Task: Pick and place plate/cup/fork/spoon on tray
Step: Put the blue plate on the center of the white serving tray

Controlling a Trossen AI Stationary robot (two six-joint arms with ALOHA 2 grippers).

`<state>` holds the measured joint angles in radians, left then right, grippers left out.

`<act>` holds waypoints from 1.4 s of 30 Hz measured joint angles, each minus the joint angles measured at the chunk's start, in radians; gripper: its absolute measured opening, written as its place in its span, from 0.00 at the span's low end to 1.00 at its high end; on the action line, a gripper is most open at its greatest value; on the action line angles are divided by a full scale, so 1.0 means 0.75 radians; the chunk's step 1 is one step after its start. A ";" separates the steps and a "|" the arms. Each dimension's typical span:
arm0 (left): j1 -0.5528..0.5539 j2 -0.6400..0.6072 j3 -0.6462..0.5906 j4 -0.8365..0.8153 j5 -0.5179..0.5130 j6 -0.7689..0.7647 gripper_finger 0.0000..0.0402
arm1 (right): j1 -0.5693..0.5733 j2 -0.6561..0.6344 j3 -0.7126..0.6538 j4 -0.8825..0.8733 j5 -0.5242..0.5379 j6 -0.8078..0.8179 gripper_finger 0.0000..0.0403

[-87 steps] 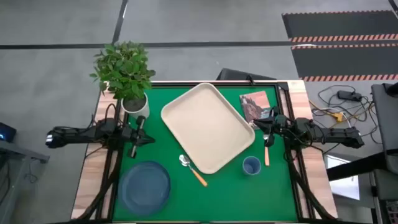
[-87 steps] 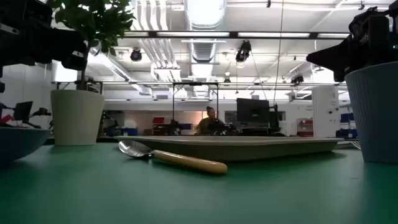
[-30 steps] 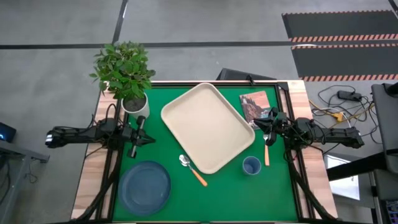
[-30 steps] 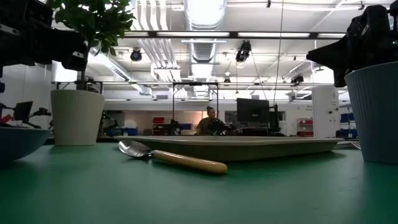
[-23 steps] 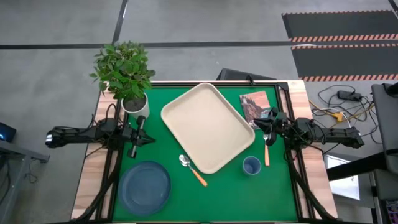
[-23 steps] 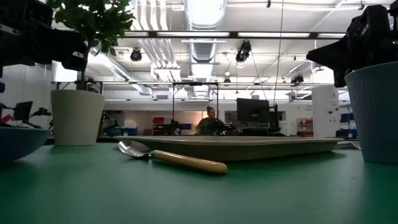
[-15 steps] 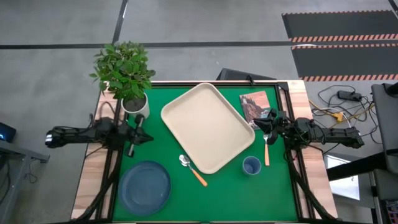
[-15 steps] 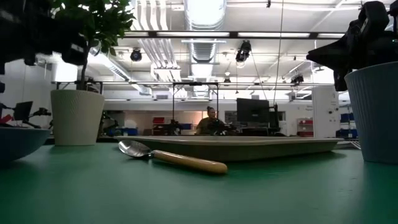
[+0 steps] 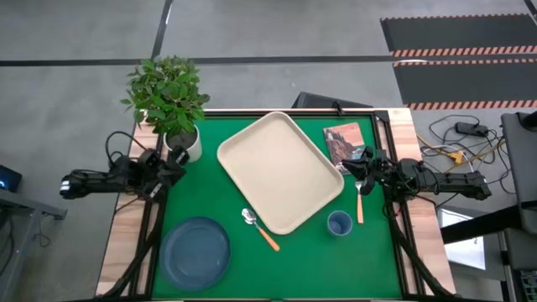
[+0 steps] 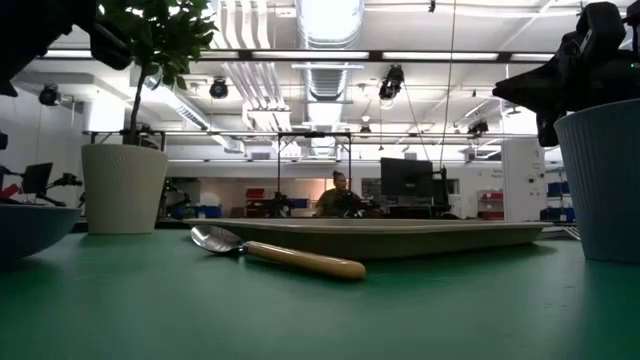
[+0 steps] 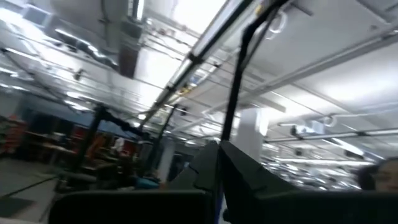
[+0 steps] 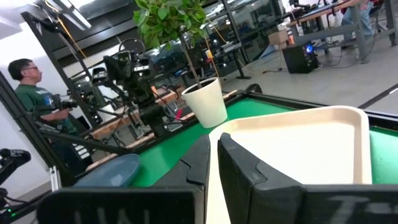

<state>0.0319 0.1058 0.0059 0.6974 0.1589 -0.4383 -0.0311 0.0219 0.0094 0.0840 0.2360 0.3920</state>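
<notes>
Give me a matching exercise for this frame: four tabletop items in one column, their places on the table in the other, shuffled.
Items:
1. plate
2. cup
3. spoon
4. fork

Places:
A. on the green mat just off the tray's near corner
B. beside the right hand
C. near left corner of the mat
D. between the tray and the fork

Pairs: 1-C, 2-D, 3-A, 4-B

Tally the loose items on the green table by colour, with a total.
Blue: 2, the plate and cup
Orange-handled cutlery: 2, the spoon and fork
Cream: 1, the tray
White: 1, the plant pot
Brown: 1, the book
Total: 7
</notes>
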 joint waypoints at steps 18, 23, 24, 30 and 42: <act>-0.084 0.522 0.092 0.246 -0.045 -0.349 0.00 | 0.001 0.001 0.000 0.000 0.000 0.092 0.06; -0.160 0.654 0.118 0.243 -0.095 -0.504 0.00 | 0.001 0.001 0.000 -0.001 0.000 0.092 0.06; -0.175 0.676 0.129 0.244 -0.124 -0.519 0.00 | 0.001 0.001 0.000 0.000 0.000 0.091 0.06; -0.313 0.878 0.238 0.243 -0.307 -0.522 0.00 | 0.000 0.001 0.000 0.005 0.002 0.056 0.06; -0.630 1.426 0.634 0.176 -0.648 -0.636 0.00 | 0.000 -0.001 0.000 0.114 0.150 -0.095 0.06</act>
<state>-0.4404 1.1755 0.4814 0.8292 -0.3270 -0.9154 -0.0311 0.0216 0.0097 0.1694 0.3486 0.3207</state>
